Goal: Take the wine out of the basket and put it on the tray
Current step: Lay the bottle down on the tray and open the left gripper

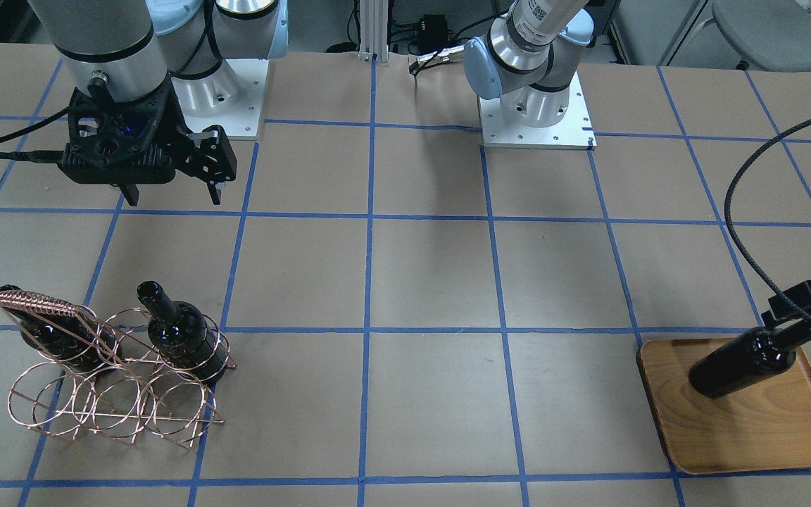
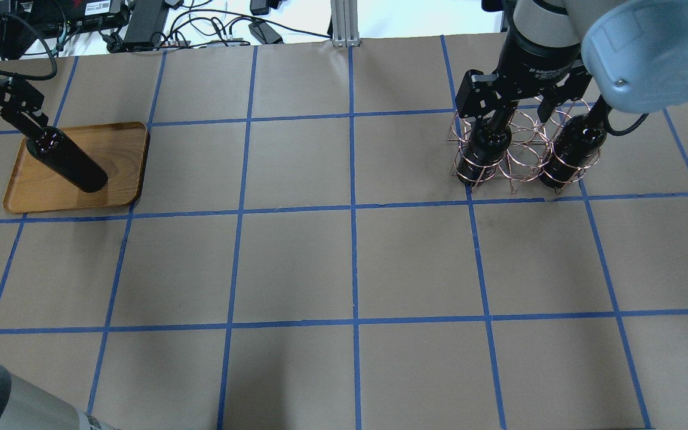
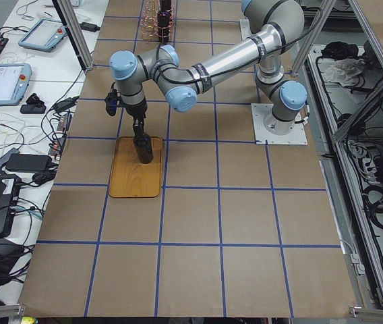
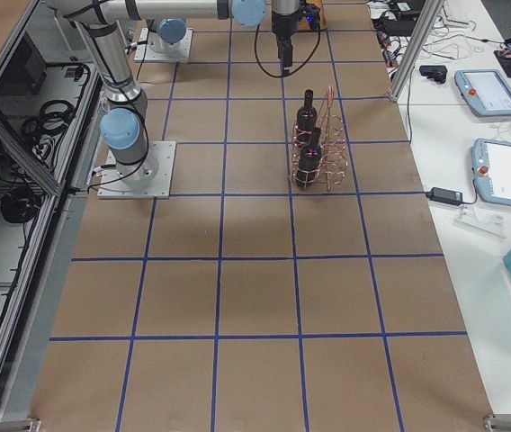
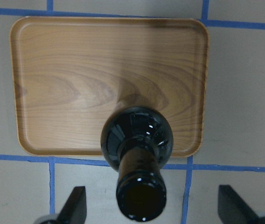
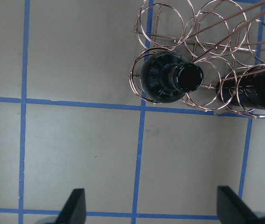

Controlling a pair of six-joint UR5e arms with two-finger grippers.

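1. Far left, the tray [image 2: 123,155]: flat light-brown wood grain, rounded corners, low rim. One wine bottle [image 2: 68,160] stands upright on it, close to one long edge of the tray. It is glossy, near-black glass with a short neck and no label.

2. The left gripper [image 5: 151,207] hangs right above the tray around that bottle's neck. Its jaws are spread wide, with the fingers [image 5: 75,205] well clear on either side. They touch nothing and hold nothing.

3. My read is that the set-down of this bottle is done. The next move calls for a straight lift up off the neck. Any sideways drift could tip a tall, slick bottle standing so near the tray's rim.

4. Between the tray and the rest lies bare table [image 2: 350,263], matte brown paper with a grid of blue tape.

5. Well apart from the tray sits the basket [image 2: 522,156], thin copper-coloured wire rings with a coiled handle [image 1: 36,304]. The tray-side bottle [image 2: 490,143] and the far bottle [image 2: 571,149] stand in it, and the rings between them are vacant.

6. The right gripper [image 1: 172,196] is raised above the table, just as far from the tray. Its jaws are wide apart and it carries nothing.

7. With two bottles left, I judge the task about a third done. The next pick needs a firm pinch on smooth glass and a clean vertical pull through the rings.
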